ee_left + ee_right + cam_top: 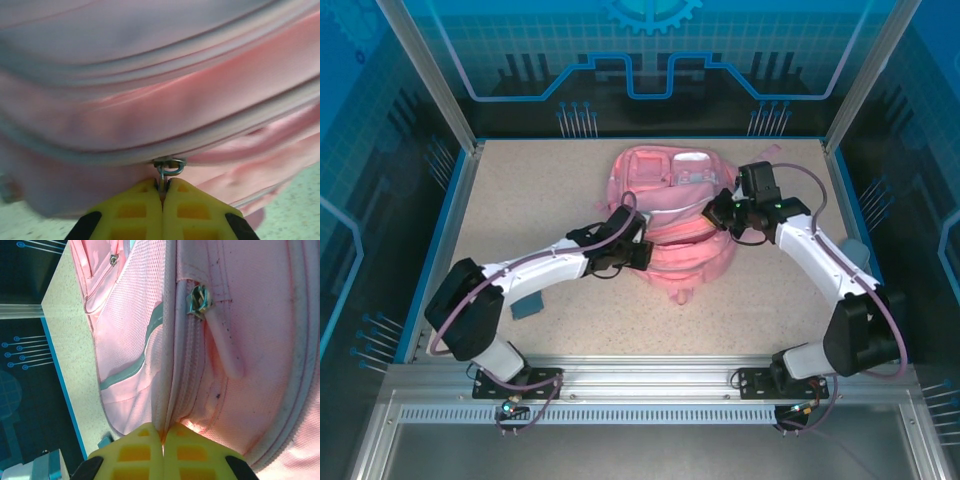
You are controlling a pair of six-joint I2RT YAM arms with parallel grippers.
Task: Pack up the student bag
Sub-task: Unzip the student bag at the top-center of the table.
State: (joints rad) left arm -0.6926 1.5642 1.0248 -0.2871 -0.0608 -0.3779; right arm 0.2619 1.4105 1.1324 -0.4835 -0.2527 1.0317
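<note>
Two closed grippers meet the student bag [665, 175] from opposite flanks, and the coming move turns on the left one. The bag lies in the middle of the table [520, 200], toward the far side, with its long axis running roughly from the arms' side to the far edge. The left gripper [162, 186] sits against the bag's left flank, its yellow fingers pressed together on the small metal zip pull [170, 167]. That pull hangs from a zip line [90, 156] crossing the left wrist view from side to side just beyond the fingertips, so it probably has to travel sideways along that line, not straight back toward the hand. The right gripper [162, 429] is pinched shut on a pink seam [167, 405] at the bag's right flank, beside another zip track, and looks placed to brace the fabric. A small dark blue item [528, 306] lies on the table near the left arm, well apart from the bag.
</note>
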